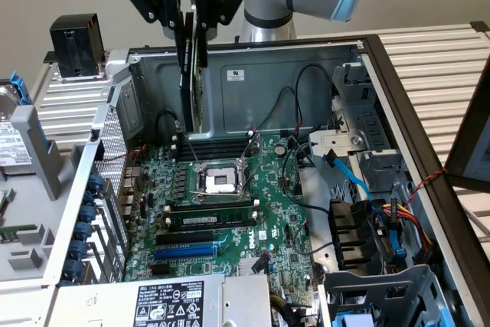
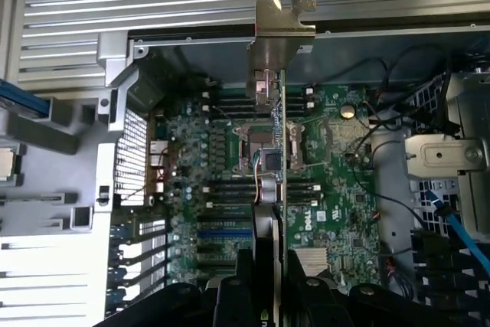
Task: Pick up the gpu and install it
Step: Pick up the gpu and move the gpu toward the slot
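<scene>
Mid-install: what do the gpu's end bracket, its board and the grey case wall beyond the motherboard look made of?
On the gpu, the end bracket looks like bare stamped metal: silvery, dull sheen, bent tab. Its board looks like green circuit laminate, seen edge-on. The case wall looks like grey sheet metal, probably steel, with a satin finish and folded rims.

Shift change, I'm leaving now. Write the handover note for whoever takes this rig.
Gripper: shut on the gpu, clamping its upper end.
gpu: hangs edge-on over the motherboard, inside the open case, toward the far wall in the exterior view.
Done: card is picked up.
Left: card is not seated in any slot; the blue slot is empty.
</scene>
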